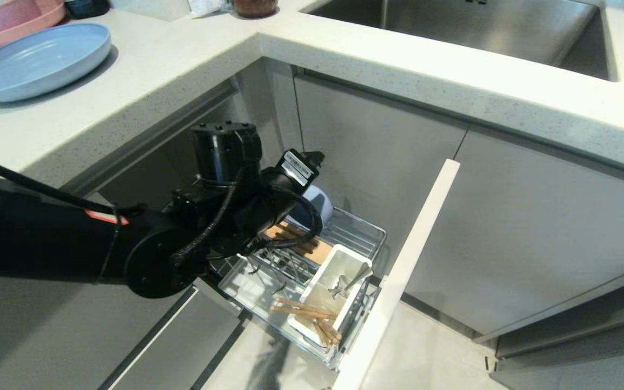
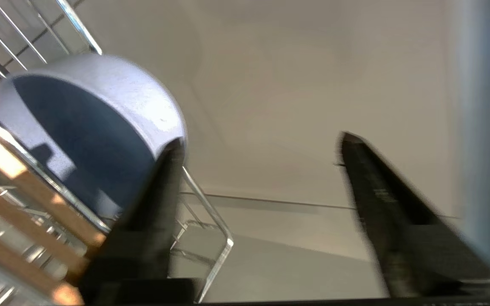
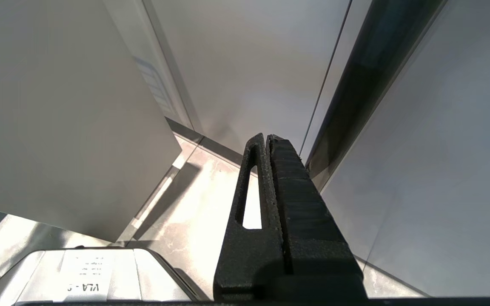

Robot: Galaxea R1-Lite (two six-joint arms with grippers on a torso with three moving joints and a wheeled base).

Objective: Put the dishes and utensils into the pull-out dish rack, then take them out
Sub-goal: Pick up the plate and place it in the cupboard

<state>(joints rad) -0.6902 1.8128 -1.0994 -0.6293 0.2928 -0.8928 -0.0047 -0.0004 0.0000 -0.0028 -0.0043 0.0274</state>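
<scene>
kitchen corner cabinets are surrounding a pull-out dish rack [image 1: 312, 271] standing open. the pale blue bowl [image 1: 320, 206] is leaning on its side at the rack's back end; spoon [image 1: 347, 283] and chopsticks [image 1: 304, 310] are lying in the white caddy [image 1: 325, 295]. the blue plate [image 1: 38, 62] is sitting on the countertop [image 1: 193, 59]. the left gripper [image 2: 262, 146] is hovering just beside the bowl, jaws wide and empty. one finger could be nudging the rim and tipping the bowl. the right gripper [image 3: 268, 140] is hanging closed near the floor.
</scene>
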